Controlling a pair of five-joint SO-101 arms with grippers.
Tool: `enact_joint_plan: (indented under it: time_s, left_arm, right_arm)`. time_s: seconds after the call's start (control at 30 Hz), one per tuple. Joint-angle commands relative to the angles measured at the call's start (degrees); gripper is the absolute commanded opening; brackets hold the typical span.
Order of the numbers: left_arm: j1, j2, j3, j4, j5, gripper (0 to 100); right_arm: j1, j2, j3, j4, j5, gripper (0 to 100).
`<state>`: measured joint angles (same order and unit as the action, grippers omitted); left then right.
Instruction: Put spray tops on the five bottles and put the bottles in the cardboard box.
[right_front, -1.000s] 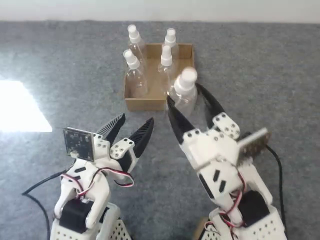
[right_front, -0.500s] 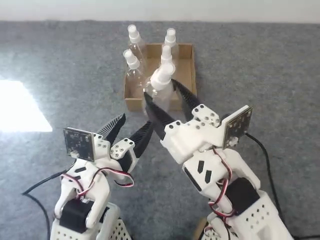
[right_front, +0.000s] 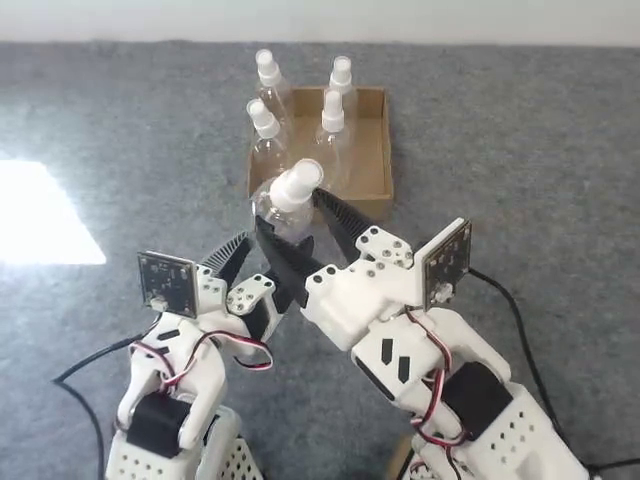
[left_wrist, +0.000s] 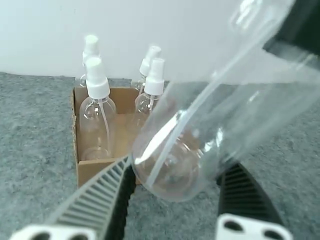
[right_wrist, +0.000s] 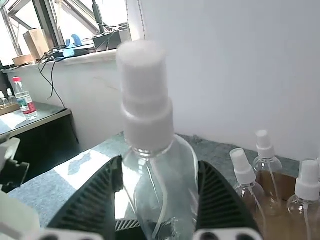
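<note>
Bottle (right_front: 293, 188): capped, tilted, clamped between the fingers of the right gripper (right_front: 287, 208), held over the box's near-left corner. Left gripper (left_wrist: 177, 167): fingers spread wide either side of the bottle's base; contact unclear. Box (right_front: 384, 150): four capped bottles (right_front: 268, 140) upright along its left side and back, near-right floor bare. Mat (right_front: 500, 140): open ground either side of the box.

Wht arms (right_front: 395, 345); blk claws (right_front: 288, 208); red wires (right_front: 158, 358)
</note>
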<state>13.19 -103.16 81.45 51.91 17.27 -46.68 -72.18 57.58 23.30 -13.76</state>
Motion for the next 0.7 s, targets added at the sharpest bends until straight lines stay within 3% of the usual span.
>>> enact_joint_plan:
  time_s: [0.0, 0.67]
  left_arm:
    - [-0.4, -1.1, -0.7, -2.2, 0.5, 24]
    - [-3.6, -1.1, -0.4, -3.3, 0.5, 24]
  right_arm:
    - [2.1, 0.0, -3.6, 2.3, -0.5, 0.9]
    - [2.9, 0.2, -3.8, 7.2, -0.1, 0.9]
